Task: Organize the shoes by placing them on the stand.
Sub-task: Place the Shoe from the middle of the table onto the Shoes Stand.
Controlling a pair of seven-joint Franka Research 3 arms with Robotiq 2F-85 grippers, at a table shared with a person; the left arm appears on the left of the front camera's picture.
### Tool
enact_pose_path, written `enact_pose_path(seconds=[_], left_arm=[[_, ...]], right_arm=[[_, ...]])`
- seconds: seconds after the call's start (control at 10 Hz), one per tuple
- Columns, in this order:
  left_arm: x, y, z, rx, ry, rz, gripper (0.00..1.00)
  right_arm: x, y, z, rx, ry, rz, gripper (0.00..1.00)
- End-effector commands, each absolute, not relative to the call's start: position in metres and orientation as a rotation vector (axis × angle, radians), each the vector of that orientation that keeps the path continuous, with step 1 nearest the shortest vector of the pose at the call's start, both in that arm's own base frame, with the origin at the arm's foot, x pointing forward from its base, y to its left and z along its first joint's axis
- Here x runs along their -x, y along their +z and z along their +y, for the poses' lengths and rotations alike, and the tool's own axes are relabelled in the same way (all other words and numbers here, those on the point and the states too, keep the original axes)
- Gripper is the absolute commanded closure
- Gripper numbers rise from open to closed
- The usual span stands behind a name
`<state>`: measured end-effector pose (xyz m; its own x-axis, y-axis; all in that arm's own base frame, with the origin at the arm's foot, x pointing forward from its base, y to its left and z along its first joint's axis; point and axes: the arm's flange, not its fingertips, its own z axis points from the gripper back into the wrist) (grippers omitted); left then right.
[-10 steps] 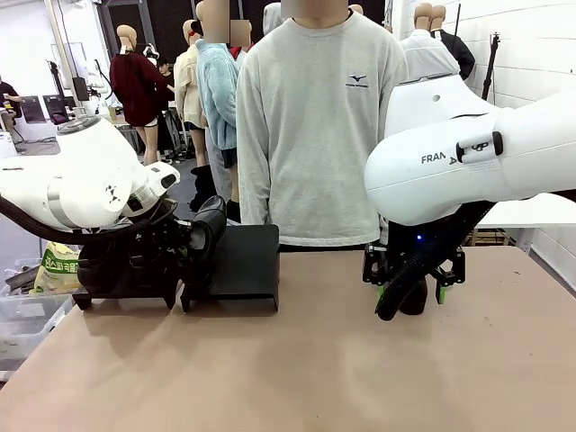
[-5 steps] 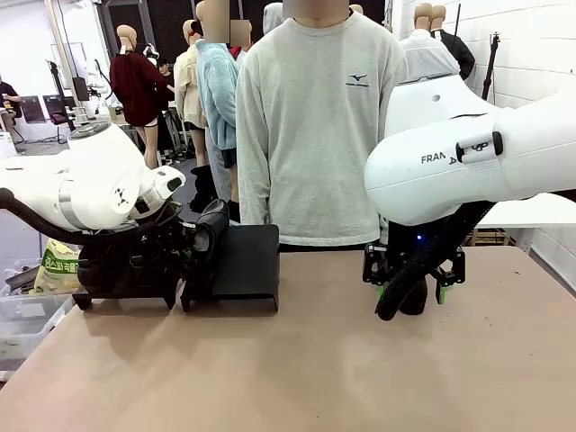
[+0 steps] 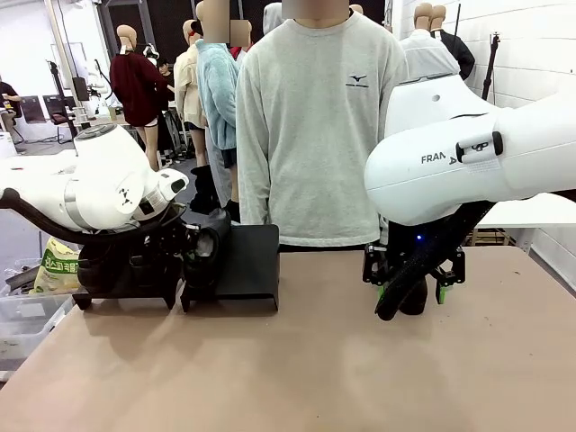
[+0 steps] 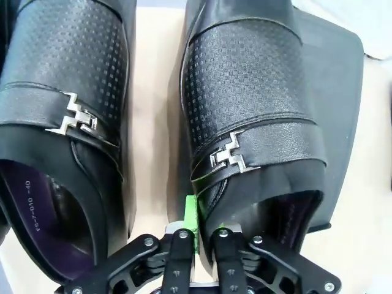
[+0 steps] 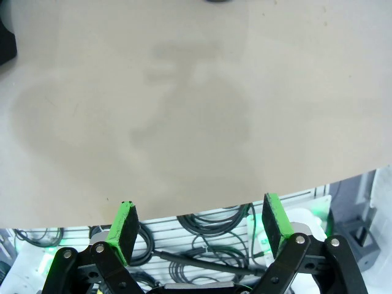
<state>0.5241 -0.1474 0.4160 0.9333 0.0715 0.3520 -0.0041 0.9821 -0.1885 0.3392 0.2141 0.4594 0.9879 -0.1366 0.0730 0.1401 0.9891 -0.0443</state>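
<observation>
The glossy black slip-on shoe [image 4: 251,116], with its embossed leather-look vamp and small silver buckle, lies on the flat black stand [image 4: 343,92], toe pointing away from my left wrist camera. My left gripper [image 4: 197,228] pinches the side wall of its collar: one green pad [image 4: 190,215] shows outside the leather, the other finger is inside the opening, and the jaws stand nearly together on that thin edge. In the front view this shoe [image 3: 209,247] sits at the left edge of the right-hand stand [image 3: 247,261], close to the gap between the two stands.

Just beside it, across a strip of bare tan table [image 4: 156,92], lies a second matching black buckled shoe [image 4: 61,122], which I judge to be on the neighbouring dark stand [image 3: 126,279] (the front view is too dark there to separate the shoes).

The step in hand, I judge, is setting this shoe down and letting go. To do it well I should see the sole lying flat on the stand's top, then part the jaws just enough to free the collar, and draw straight back along the fingers so I don't tip it into the gap.

My right gripper [image 5: 199,226] hangs with its jaws wide apart and nothing between them, over bare table near the near edge; in the front view it [image 3: 409,288] is well apart from both stands.
</observation>
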Motion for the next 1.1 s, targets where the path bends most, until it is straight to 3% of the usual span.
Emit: enact_pose_path(seconds=[0.0, 0.2, 0.3, 1.0], left_arm=[[-0.531, 0.422, -0.157, 0.188, 0.058, -0.344, 0.53], [-0.531, 0.423, -0.159, 0.179, 0.055, -0.342, 0.14], [-0.529, 0.424, -0.16, 0.177, 0.06, -0.347, 0.0], [-0.526, 0.432, -0.155, 0.196, 0.051, -0.355, 0.0]], right_arm=[[-0.34, 0.461, 0.215, 0.043, -0.137, -0.069, 0.0], [-0.34, 0.461, 0.215, 0.043, -0.137, -0.069, 0.0], [-0.34, 0.461, 0.215, 0.043, -0.137, -0.069, 0.0], [-0.34, 0.461, 0.215, 0.043, -0.137, -0.069, 0.0]])
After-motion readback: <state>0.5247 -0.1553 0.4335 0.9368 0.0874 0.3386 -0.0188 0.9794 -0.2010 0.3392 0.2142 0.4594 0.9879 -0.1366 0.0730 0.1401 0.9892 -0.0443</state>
